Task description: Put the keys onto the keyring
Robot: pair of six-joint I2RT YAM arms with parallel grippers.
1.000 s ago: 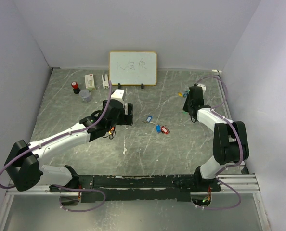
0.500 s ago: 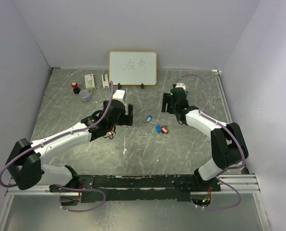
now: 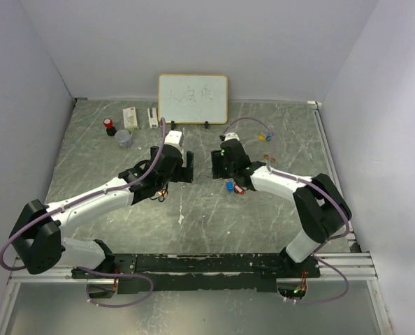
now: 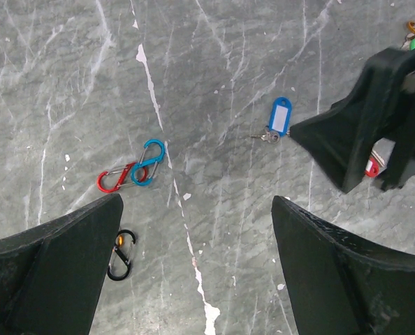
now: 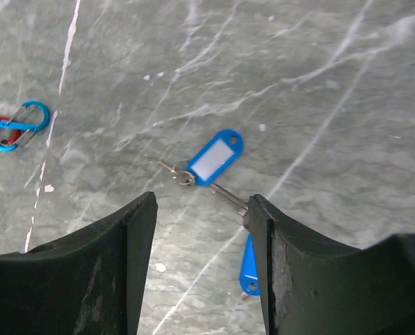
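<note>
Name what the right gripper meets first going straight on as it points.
Likely the white-labelled blue key tag, lying ahead between the right gripper's open jaws; depth unclear, perhaps the table beside it.

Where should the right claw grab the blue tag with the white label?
Pinch the blue tag across its narrow plastic body, from straight above. It lies flat and slanted, so turn the right claw to close on its long edges; the ring end looks too thin.
</note>
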